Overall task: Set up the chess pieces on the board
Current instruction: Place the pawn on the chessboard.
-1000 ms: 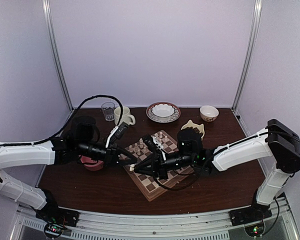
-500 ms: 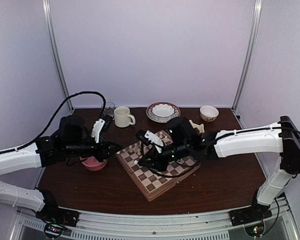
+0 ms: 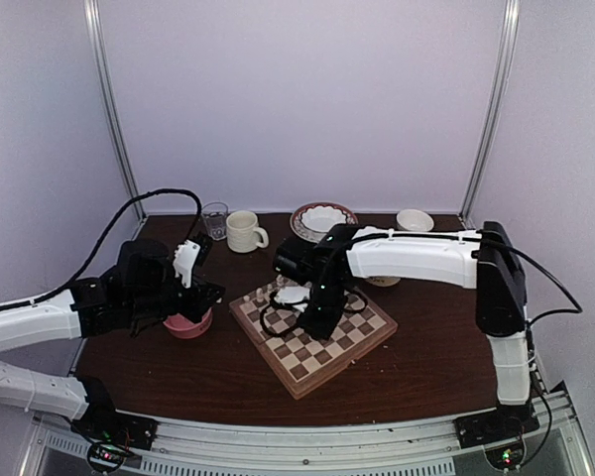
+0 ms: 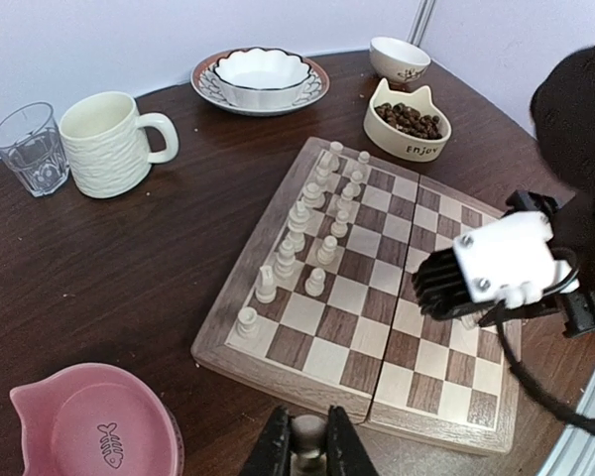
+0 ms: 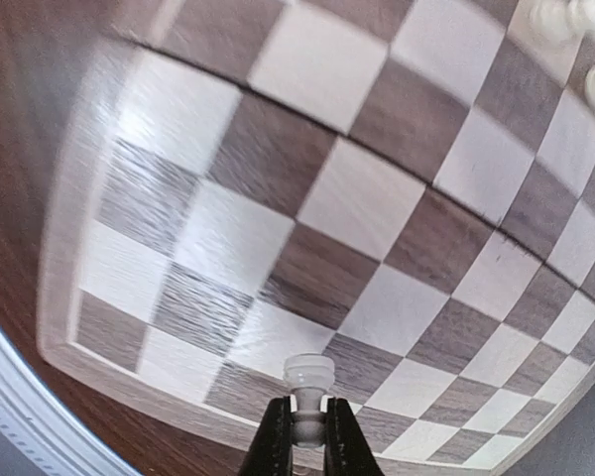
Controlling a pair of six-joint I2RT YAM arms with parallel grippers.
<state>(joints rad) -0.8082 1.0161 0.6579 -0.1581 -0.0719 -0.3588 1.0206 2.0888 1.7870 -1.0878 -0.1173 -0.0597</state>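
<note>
Pale wood chess piece [image 5: 308, 375], judged light, stiff and smooth, best pinched at its neck, sits clamped in the right gripper [image 5: 308, 407] above the board [image 5: 377, 208]; left gripper [image 4: 304, 424] likewise closed, seemingly on another.

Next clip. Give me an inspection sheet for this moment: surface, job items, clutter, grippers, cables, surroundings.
Surface: dark brown table, no spills seen.
Job's things: board lies skewed; pale chess pieces stand in two rows along one edge.
Clutter: mug, glass, scalloped bowl on a plate, small bowl, kibble dish, pink dish.
Grippers: left gripper shut on a small pale object, likely a piece; right gripper shut on a pawn above the board.
Cables: black cable arches over the left arm; another loops below the right wrist.
Surroundings: pale walls, metal posts.
</note>
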